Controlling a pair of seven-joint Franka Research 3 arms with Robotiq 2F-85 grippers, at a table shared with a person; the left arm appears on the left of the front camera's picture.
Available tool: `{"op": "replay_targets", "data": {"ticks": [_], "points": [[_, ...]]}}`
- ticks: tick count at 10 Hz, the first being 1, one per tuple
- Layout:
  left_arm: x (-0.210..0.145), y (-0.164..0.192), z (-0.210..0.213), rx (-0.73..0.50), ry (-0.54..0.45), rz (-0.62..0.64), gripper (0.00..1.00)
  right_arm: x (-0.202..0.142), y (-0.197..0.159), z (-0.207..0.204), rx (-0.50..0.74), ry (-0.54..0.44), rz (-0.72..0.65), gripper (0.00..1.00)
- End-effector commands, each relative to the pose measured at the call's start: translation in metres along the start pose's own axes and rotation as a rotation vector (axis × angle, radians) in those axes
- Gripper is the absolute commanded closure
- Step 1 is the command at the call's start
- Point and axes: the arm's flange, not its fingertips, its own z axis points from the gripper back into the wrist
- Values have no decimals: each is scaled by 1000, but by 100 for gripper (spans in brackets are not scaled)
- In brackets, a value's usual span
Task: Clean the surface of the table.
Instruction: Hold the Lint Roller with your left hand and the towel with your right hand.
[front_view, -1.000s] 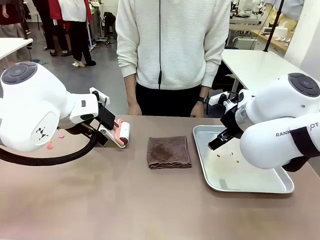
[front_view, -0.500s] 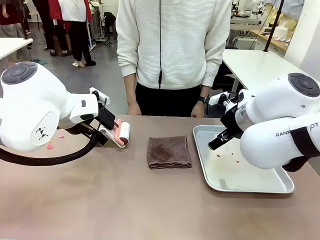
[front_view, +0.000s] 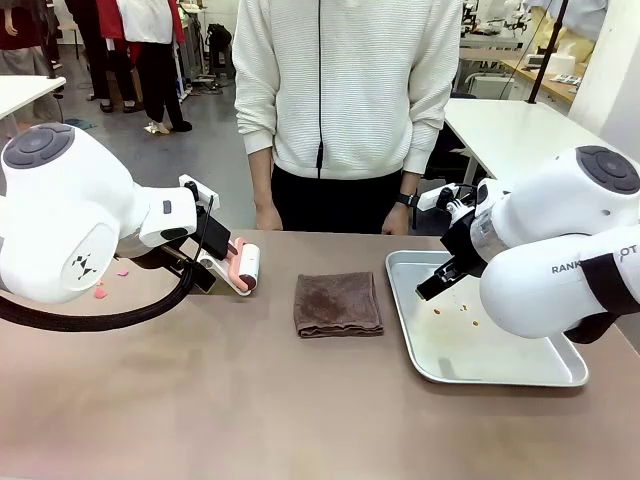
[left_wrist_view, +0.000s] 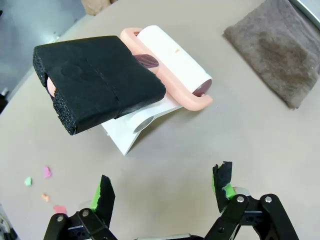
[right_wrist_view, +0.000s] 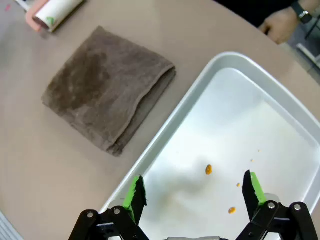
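**Front and wrist views.** The taupe table (front_view: 250, 400) runs wider than the front view, and its near half is bare. The left gripper (left_wrist_view: 164, 184), jaws spread wide and empty, hovers over open tabletop just short of a lint roller (left_wrist_view: 170, 62) on a white stand. Small coloured scraps (left_wrist_view: 46, 171) lie beside it. The right gripper (right_wrist_view: 194, 189), equally wide and empty, hangs over the metal tray (front_view: 500, 380), one finger close to the rim, above orange crumbs (right_wrist_view: 208, 169). A folded brown cloth (front_view: 338, 304) lies between roller and tray, apart from both.

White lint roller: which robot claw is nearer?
Left. The left claw hangs just by the lint roller; the right claw hangs over the silver metal tray, beyond the folded brown cloth.
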Motion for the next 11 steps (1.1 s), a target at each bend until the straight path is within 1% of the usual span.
{"op": "replay_targets", "data": {"ticks": [1,2,3,4,5,6,7,8,9,10,11], "points": [[-4,-2,10,-24,35,-17,0,0,0,11,19,46,-24,0],[-11,4,30,-96,93,-11,0,-1,-2,30,65,93,-89,0],[-14,9,51,-139,161,63,0,-5,-5,53,109,119,-156,0],[-18,17,75,-162,202,157,0,-11,-10,77,137,156,-223,0],[-25,27,97,-195,194,234,0,-19,-16,102,230,151,-303,0],[-30,35,121,-268,157,289,0,-32,-24,124,334,148,-370,0],[-42,52,148,-444,77,307,0,-51,-38,146,416,98,-472,0],[-54,74,168,-558,-3,341,0,-72,-55,161,514,33,-555,0],[-71,103,181,-628,-77,393,0,-98,-78,170,640,-48,-660,0],[-83,127,189,-682,-151,473,0,-128,-103,174,729,-160,-825,0],[-108,160,192,-741,-223,589,0,-163,-128,176,813,-233,-958,0]]}}
